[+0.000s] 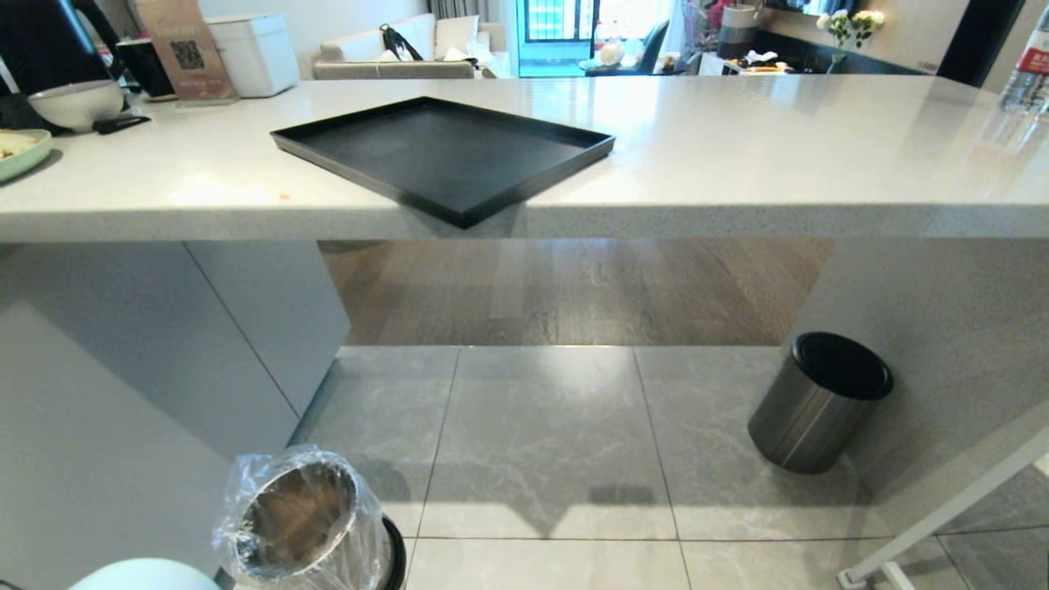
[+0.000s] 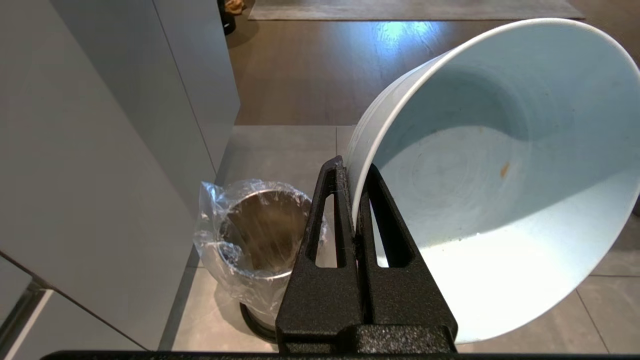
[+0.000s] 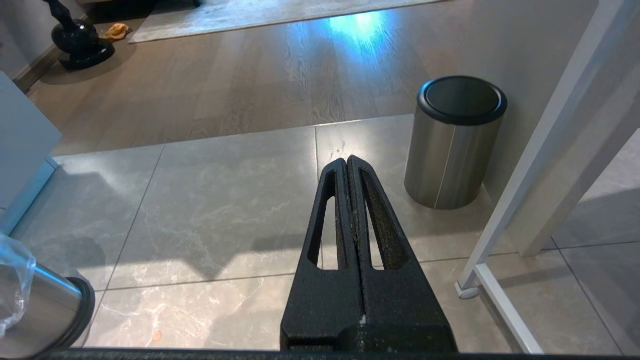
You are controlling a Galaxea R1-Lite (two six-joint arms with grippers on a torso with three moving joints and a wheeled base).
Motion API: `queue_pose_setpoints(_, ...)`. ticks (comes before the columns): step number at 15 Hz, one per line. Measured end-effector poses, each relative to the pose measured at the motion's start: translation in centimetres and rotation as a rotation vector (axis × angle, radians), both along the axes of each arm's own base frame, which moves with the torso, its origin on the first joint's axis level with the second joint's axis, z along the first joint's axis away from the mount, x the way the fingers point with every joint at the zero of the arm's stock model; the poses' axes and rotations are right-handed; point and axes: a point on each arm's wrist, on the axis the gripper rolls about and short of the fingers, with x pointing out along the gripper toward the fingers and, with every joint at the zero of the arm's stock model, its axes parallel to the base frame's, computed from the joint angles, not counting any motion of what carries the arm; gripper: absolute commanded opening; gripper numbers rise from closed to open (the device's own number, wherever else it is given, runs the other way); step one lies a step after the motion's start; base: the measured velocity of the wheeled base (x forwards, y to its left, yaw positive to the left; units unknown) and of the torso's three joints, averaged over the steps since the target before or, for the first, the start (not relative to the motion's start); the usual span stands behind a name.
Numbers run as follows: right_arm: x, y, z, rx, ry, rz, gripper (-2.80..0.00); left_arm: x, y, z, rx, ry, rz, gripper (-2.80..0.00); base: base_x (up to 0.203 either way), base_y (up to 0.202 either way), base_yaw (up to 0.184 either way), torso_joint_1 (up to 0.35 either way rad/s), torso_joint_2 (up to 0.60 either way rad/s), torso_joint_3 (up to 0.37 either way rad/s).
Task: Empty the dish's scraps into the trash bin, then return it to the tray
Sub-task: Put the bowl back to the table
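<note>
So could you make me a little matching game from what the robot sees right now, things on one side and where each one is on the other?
Things:
1. dish
2. tray
3. trash bin
4. dark-grey bin

Places:
a. on the counter, nothing on it
b. on the floor by the right wall, black top on
c. gripped by its rim in the left gripper
d. on the floor, clear liner over its rim

Pairs: 1-c, 2-a, 3-d, 4-b

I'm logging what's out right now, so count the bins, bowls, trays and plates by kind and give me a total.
Bins: 2, the lined trash bin and the dark-topped bin
Bowls: 2, the dish and the grey-white bowl
Trays: 1, the tray
Plates: 1, the green plate
Total: 6
</note>
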Motion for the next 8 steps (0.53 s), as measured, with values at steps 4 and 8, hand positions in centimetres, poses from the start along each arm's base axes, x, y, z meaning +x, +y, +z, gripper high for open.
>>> queue_pose_setpoints(4, 0.0, 0.0, 0.0, -0.003, 0.0, 0.001, -2.8, 0.0, 0.0, 0.0, 0.0, 0.0, 0.0, -2.8, 0.0, 0.0, 0.0, -0.006, -0.39, -0.399)
queue_pose_setpoints(8, 0.0, 0.0, 0.01, -0.003, 0.0, 0.0, -2.8, 0.0, 0.0, 0.0, 0.0, 0.0, 0.0, -2.8, 0.0, 0.0, 0.0, 0.031, -0.44, -0.393)
